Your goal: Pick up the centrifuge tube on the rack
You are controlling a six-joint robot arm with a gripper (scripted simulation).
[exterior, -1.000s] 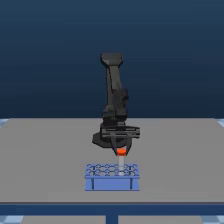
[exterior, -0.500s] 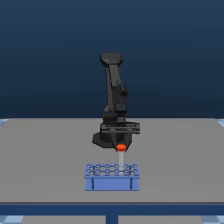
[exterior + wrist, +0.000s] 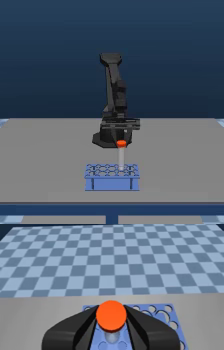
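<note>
The centrifuge tube (image 3: 121, 157) stands upright, a whitish body under an orange-red cap (image 3: 121, 144). My gripper (image 3: 121, 140) is shut on it at the cap, directly above the light-blue rack (image 3: 111, 178). The tube's lower end reaches down to the rack's top grid of holes; whether it still sits in a hole I cannot tell. In the wrist view the orange cap (image 3: 111, 316) fills the gap between my two black fingers (image 3: 75, 328), with the tube body (image 3: 113, 338) and the rack's holes (image 3: 161, 311) below.
The black robot base (image 3: 111, 137) stands on the grey table (image 3: 45, 160) just behind the rack. A blue checkered floor (image 3: 110, 257) lies beyond the table's edge in the wrist view.
The gripper and the orange-capped tube have moved upward a little over the rack. More of the whitish tube body shows above the grid now.
</note>
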